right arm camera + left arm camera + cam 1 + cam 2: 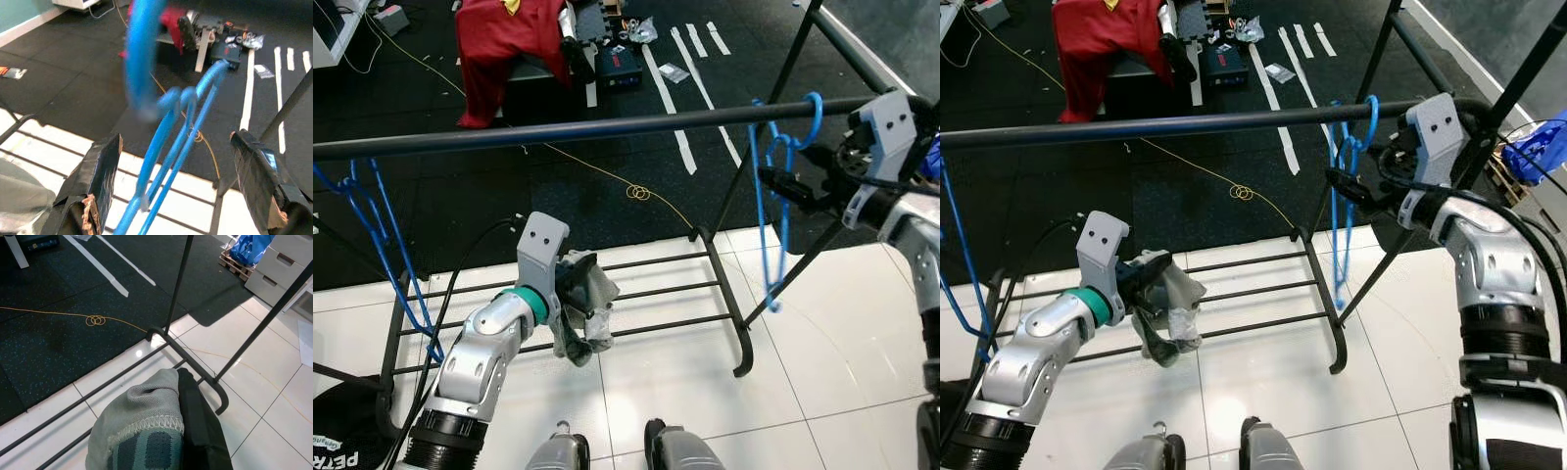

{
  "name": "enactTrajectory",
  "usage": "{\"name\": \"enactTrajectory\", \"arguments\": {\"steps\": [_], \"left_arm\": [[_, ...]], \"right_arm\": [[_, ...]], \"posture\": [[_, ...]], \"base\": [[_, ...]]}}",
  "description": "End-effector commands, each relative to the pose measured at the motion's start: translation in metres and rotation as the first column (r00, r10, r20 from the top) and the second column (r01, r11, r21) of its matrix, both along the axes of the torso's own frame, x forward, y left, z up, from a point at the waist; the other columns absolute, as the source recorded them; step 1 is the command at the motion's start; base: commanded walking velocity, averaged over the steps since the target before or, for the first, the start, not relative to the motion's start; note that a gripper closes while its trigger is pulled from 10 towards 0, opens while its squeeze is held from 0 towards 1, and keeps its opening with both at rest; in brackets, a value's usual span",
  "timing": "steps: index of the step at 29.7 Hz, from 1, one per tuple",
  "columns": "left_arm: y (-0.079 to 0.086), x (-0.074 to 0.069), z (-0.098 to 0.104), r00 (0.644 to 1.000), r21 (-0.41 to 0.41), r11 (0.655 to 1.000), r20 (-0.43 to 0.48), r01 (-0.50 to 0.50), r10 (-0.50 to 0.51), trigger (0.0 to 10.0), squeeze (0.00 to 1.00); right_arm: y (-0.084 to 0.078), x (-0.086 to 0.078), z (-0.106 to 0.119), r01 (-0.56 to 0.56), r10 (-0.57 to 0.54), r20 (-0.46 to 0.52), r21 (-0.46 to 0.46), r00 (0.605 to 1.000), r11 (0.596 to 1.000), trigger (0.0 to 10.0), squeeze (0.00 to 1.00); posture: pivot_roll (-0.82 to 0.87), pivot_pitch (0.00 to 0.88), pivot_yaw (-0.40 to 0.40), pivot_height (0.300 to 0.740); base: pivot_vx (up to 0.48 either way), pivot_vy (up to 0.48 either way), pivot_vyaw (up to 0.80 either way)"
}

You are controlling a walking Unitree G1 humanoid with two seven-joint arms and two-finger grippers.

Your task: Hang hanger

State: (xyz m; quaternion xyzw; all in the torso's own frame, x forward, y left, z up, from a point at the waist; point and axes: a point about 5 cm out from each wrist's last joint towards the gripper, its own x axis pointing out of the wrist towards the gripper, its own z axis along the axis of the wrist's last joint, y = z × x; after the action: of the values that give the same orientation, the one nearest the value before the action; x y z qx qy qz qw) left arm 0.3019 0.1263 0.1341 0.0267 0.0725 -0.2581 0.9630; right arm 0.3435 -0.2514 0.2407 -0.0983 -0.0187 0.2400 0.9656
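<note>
- While you finish this hang, mind what sits nearest you: at 7 o'clock your left gripper [576,311] is pinched onto a grey cloth [592,304], low over the bottom rungs of the rack [666,294]; leave that arm parked.
- At 2 o'clock, farther out, your right gripper [1356,186] sits with fingers spread, one on each side of the blue hanger [775,196]; the wrist view shows gaps on both sides.
- That hanger's hook [811,116] is already looped over the black rail [558,129] near its right end.
- I judge the hang essentially done: draw the gripper straight back without brushing the wire, so the hook does not lift.
- Beyond, at 11 o'clock, red fabric [504,44] lies well apart.
</note>
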Motion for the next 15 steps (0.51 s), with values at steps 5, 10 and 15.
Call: {"name": "enactTrajectory", "arguments": {"steps": [5, 10, 15], "left_arm": [[-0.001, -0.004, -0.004, 1.000, 0.012, 1.000, -0.014, 0.007, -0.007, 10.0, 0.00], [-0.001, -0.001, -0.003, 1.000, 0.013, 1.000, -0.013, 0.008, -0.008, 10.0, 0.00], [0.000, 0.001, -0.003, 1.000, 0.016, 1.000, -0.011, 0.007, -0.007, 10.0, 0.00]], "right_arm": [[0.000, -0.006, -0.001, 0.019, -0.019, 0.019, 0.014, 1.000, 1.000, 10.0, 0.00], [-0.004, -0.003, 0.004, 0.035, -0.036, 0.029, 0.012, 0.999, 0.999, 10.0, 0.00], [-0.009, 0.007, 0.008, 0.030, -0.031, 0.020, 0.013, 0.999, 0.999, 10.0, 0.00]], "posture": [[-0.06, 0.115, 0.066, 0.740], [-0.07, 0.113, 0.069, 0.740], [-0.07, 0.116, 0.068, 0.740]], "base": [[0.000, 0.000, 0.00], [0.000, 0.000, 0.00], [0.000, 0.000, 0.00]]}}
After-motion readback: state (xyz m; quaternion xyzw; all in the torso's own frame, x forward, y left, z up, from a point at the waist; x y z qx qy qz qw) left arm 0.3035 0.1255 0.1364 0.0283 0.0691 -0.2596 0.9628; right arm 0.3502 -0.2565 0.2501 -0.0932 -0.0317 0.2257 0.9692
